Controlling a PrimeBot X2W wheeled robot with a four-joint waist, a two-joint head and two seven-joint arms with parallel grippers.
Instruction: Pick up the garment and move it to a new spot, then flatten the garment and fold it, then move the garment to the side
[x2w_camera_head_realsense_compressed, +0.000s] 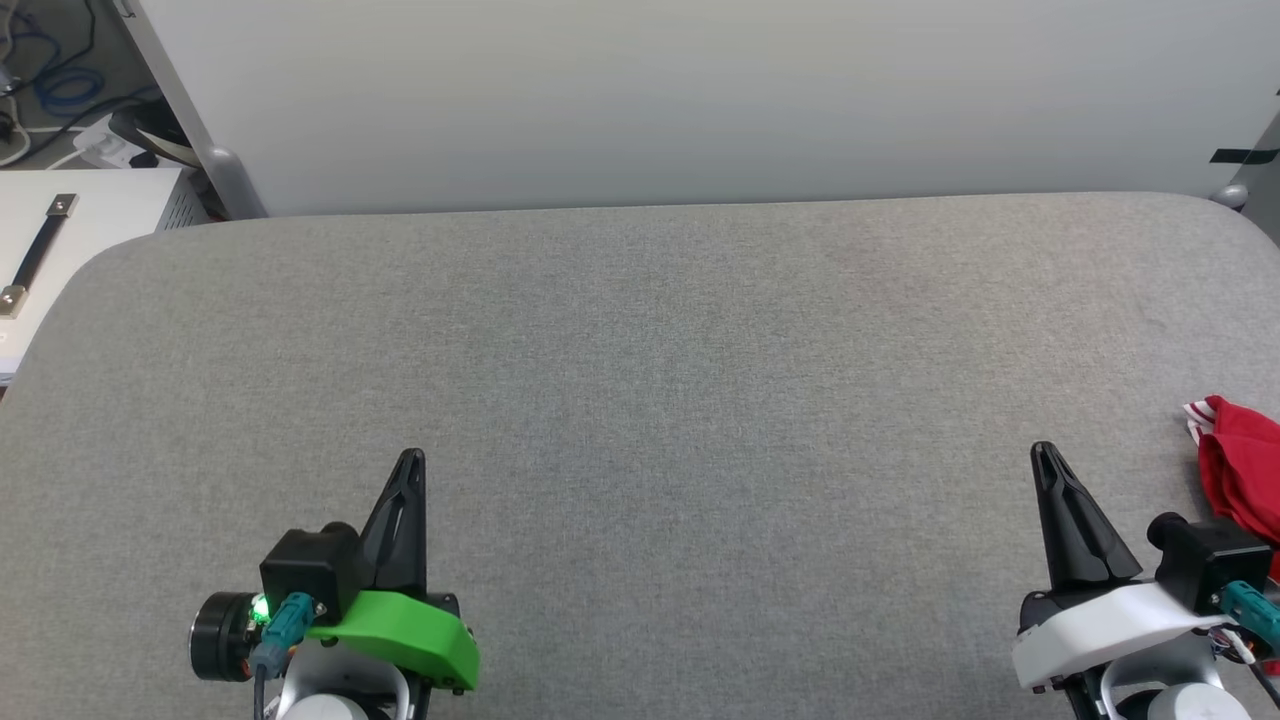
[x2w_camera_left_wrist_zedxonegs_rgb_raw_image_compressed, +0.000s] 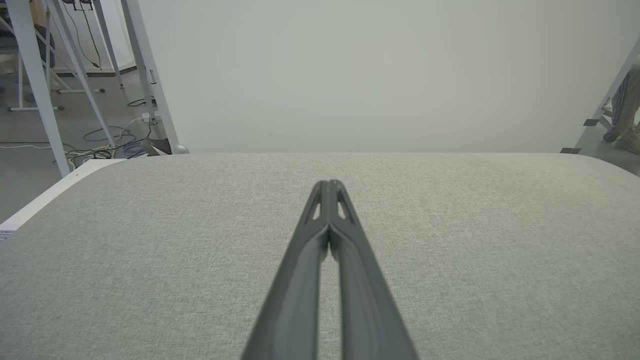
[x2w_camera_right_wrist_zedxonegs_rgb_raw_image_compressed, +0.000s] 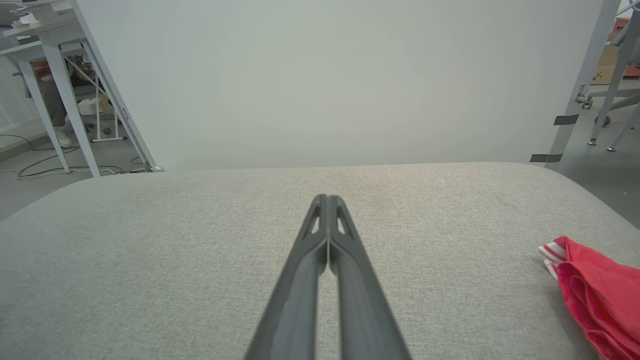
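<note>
The left gripper (x2w_camera_head_realsense_compressed: 410, 460), two long dark plastic fingers under a bright green wrist cover (x2w_camera_head_realsense_compressed: 400, 625), has its fingers pressed together along the tips and holds nothing; the left wrist view shows the same closed tips (x2w_camera_left_wrist_zedxonegs_rgb_raw_image_compressed: 328, 184). It is above the near left part of the wide grey fabric-covered table (x2w_camera_head_realsense_compressed: 640, 330). A small green light (x2w_camera_head_realsense_compressed: 262, 607) shines on the black camera block beside it.

The right gripper (x2w_camera_head_realsense_compressed: 1043, 450), with a white wrist cover (x2w_camera_head_realsense_compressed: 1100, 620), is also closed with nothing between the fingers, as its own wrist view confirms (x2w_camera_right_wrist_zedxonegs_rgb_raw_image_compressed: 327, 197). It is above the near right part of the table.

The garment, a red shirt (x2w_camera_head_realsense_compressed: 1240, 470) with red-white striped trim (x2w_camera_head_realsense_compressed: 1198, 412), lies crumpled at the right edge of the table, just beside the right gripper and apart from it. In the right wrist view it lies in a heap (x2w_camera_right_wrist_zedxonegs_rgb_raw_image_compressed: 595, 295), with the trim (x2w_camera_right_wrist_zedxonegs_rgb_raw_image_compressed: 550, 252) toward the table's middle. Its folds hide any print.

Behind the far edge of the table stands a plain white panel (x2w_camera_head_realsense_compressed: 700, 100). Off the table's left corner there is a white box with a black strap handle (x2w_camera_head_realsense_compressed: 40, 250), and cables (x2w_camera_head_realsense_compressed: 60, 90) lie on the floor.
</note>
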